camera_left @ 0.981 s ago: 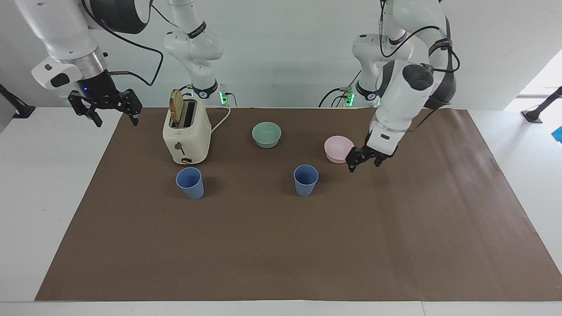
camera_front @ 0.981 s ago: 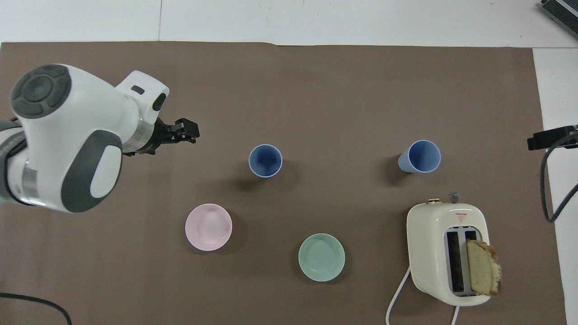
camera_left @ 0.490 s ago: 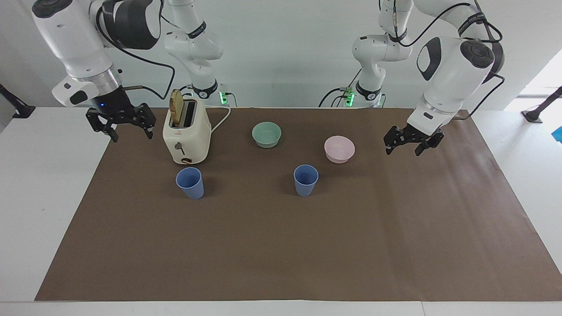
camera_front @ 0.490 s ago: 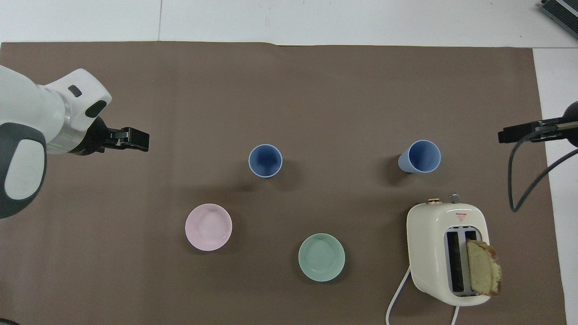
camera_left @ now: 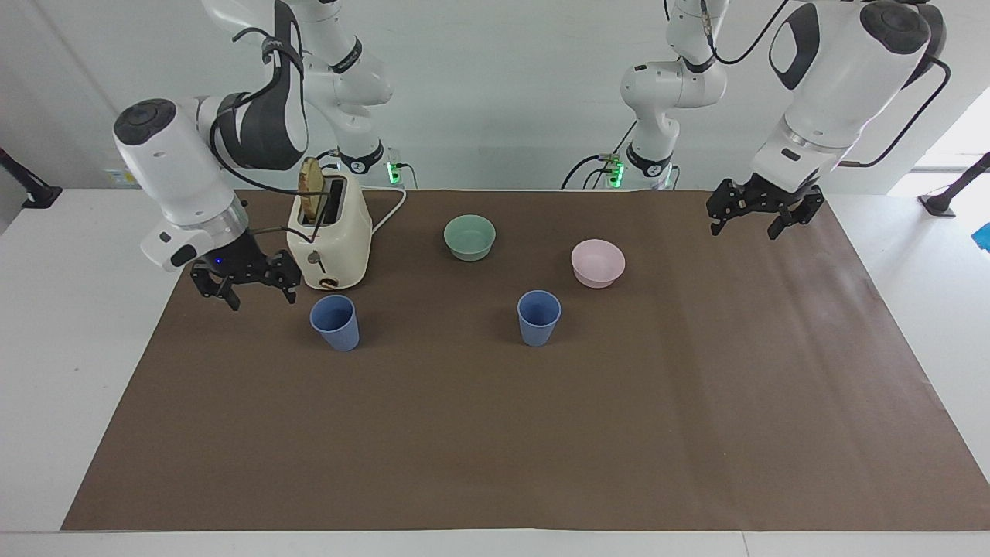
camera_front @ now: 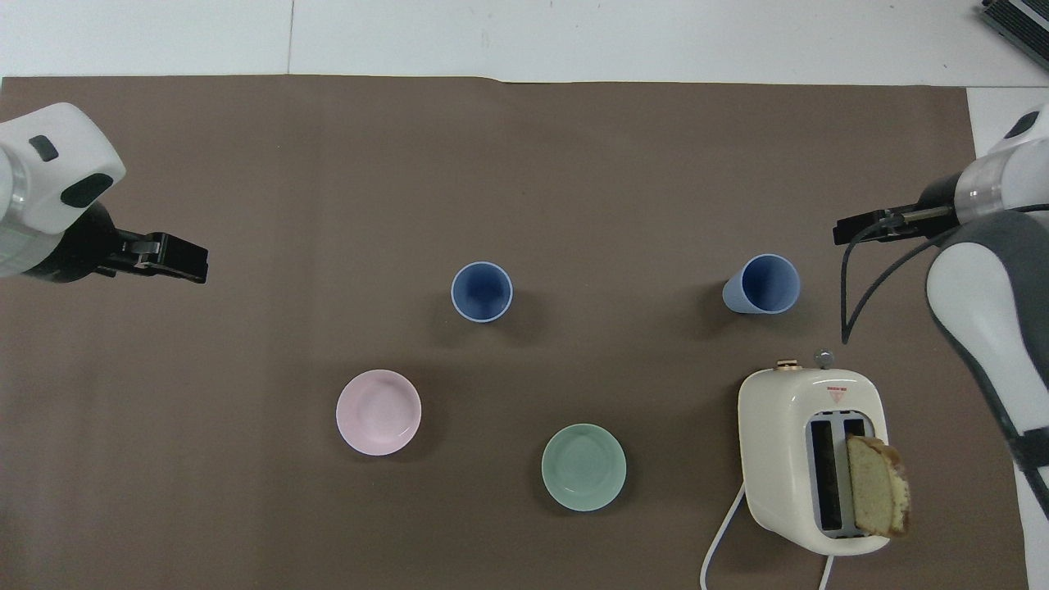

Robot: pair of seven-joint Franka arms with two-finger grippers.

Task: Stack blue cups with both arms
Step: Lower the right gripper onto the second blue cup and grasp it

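Probably light, stiff and a bit slick, both cups (camera_left: 335, 322) (camera_left: 538, 316) stand apart on the mat, farther out than the toaster (camera_left: 328, 232) and bowls, best pinched across a rim; right gripper (camera_left: 247, 288) and left gripper (camera_left: 759, 217) hang spread, empty.

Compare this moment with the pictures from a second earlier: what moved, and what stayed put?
The left gripper rose and drew back from beside the pink bowl toward its own end of the table, empty. The right gripper came down beside the toaster, close to the nearer blue cup. Nothing was grasped. Both blue cups, the green bowl and the rest stayed put.
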